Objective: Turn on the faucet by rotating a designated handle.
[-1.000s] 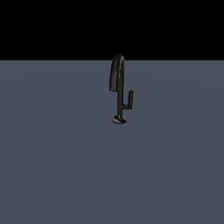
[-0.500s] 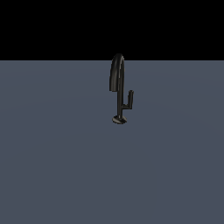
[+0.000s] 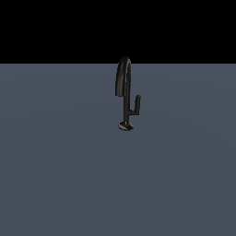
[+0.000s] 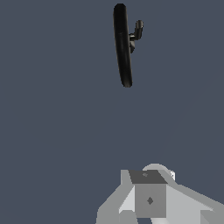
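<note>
The glossy black faucet [image 3: 123, 87] stands upright on the grey floor in the exterior view, with its arched spout on top and its round base [image 3: 126, 126] below. The short L-shaped handle [image 3: 136, 105] branches off the stem toward the exterior view's right. The wrist view looks down on the faucet spout [image 4: 122, 48], with the handle [image 4: 137, 32] beside it. Grey and white parts of my gripper [image 4: 148, 199] show at the edge of the wrist view, well apart from the faucet. They hold nothing. Whether the jaws are open or shut does not show. The arm is out of the exterior view.
A flat grey floor [image 3: 60, 175] lies all around the faucet. Black background fills the space above its far edge [image 3: 55, 62].
</note>
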`<state>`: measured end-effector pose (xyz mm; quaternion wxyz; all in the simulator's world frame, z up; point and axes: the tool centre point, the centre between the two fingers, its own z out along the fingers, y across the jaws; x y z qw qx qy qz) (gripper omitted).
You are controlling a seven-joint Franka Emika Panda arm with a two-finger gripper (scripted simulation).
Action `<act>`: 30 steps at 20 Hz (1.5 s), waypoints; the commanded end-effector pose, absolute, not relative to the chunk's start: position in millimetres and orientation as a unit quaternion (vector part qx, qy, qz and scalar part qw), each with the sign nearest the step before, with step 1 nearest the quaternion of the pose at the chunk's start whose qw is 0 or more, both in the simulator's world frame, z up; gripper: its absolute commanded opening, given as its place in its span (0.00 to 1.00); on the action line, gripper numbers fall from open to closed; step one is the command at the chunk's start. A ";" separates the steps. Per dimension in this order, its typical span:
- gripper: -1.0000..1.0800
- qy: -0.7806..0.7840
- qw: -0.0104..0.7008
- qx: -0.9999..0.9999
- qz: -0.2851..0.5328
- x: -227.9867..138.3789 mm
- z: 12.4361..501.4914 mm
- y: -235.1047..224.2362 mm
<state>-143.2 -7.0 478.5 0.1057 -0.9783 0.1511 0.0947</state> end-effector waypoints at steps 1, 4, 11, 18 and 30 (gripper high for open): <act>0.00 0.170 0.124 -0.971 0.111 -127.4 473.6 -9.3; 0.00 0.192 0.146 -0.962 0.130 -108.9 466.9 -12.6; 0.00 0.244 0.199 -0.933 0.175 -66.6 447.5 -22.5; 0.00 0.296 0.253 -0.895 0.219 -26.2 422.5 -35.1; 0.00 0.383 0.346 -0.803 0.298 37.1 363.8 -60.9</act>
